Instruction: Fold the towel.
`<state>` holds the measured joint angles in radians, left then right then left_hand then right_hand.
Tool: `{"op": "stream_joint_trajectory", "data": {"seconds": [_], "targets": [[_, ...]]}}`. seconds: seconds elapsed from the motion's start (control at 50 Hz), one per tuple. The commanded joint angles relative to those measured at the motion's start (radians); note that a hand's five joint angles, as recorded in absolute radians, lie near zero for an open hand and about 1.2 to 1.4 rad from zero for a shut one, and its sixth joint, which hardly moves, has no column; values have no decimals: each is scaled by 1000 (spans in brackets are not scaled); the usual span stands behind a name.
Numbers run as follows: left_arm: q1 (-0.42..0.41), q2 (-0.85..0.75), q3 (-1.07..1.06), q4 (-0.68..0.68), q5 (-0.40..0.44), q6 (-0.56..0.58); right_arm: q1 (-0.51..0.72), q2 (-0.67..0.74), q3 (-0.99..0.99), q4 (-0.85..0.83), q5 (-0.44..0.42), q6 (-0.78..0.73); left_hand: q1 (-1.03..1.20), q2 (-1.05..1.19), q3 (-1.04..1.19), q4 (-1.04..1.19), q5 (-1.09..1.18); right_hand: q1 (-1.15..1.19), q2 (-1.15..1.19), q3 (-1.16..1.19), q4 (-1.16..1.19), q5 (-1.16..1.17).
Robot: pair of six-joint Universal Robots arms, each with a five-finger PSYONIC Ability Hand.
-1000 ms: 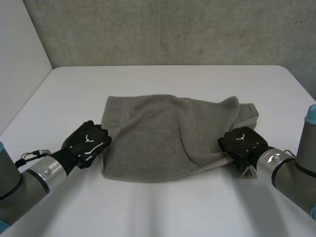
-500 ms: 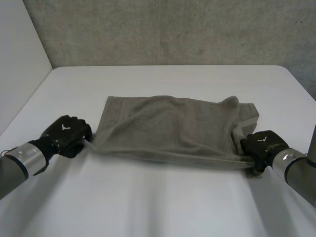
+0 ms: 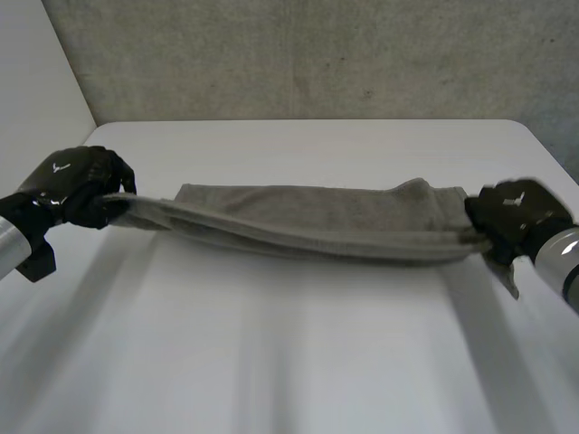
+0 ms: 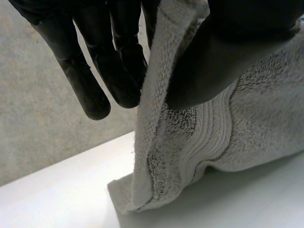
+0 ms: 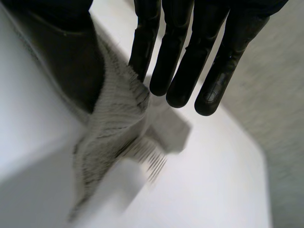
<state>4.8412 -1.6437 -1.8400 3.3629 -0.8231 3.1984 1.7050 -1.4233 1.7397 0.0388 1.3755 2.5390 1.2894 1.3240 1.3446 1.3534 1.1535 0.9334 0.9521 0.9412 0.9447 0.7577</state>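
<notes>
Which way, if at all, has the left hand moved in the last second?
Yes. The left hand has moved mostly upward, lifting the towel edge along.

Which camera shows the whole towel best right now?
The head view: the towel spans from the left hand to the right hand, its near edge lifted and its far part resting on the table. Each wrist view gives one end, pinched in its own hand.
</notes>
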Motion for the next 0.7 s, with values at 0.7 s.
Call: {"op": "stream_joint_trajectory", "data": {"seconds": [0.7], "targets": [[-225,-473,794,-181,-315,-117,148,559,-1125,394,144,-207,107,72,52,43,68,463,444,455,452,464]]}}
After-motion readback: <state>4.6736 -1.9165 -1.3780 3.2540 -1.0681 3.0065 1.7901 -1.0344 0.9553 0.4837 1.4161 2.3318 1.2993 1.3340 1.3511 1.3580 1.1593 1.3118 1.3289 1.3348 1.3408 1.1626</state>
